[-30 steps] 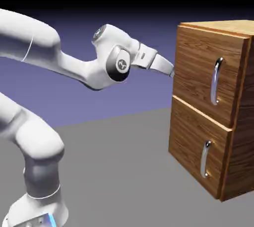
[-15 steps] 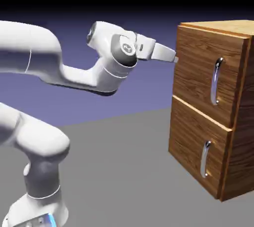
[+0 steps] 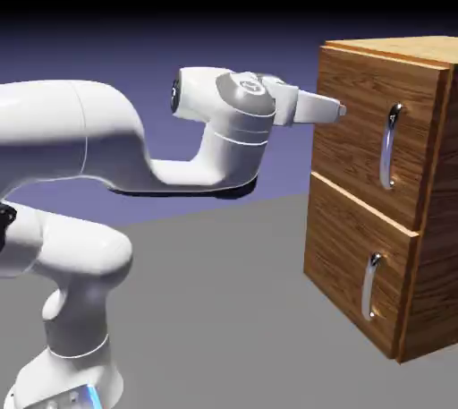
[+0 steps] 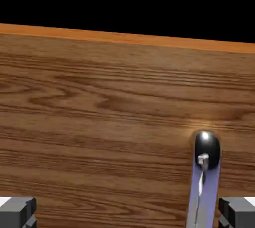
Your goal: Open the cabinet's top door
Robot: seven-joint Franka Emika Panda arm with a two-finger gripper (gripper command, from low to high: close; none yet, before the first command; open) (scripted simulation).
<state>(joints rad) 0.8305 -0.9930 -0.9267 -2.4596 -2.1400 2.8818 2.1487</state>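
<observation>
The brown wood-grain cabinet stands at the exterior view's right. Its top door is shut flush and carries a vertical curved silver handle. My gripper points level at the top door's upper left part, left of the handle and a little above its middle. In the hand view the top door fills the picture. There the handle runs down from its top end, close to the right fingertip. My gripper is open, with nothing gripped.
Below the top door sits the lower panel with a like silver handle. The grey table spreads in front of the cabinet. My arm's elbow and forearm hang left of the cabinet.
The hand has swung up and to the right toward the cabinet and turned level. Its tip now overlaps the top door's left edge. The jaws stayed wide.
</observation>
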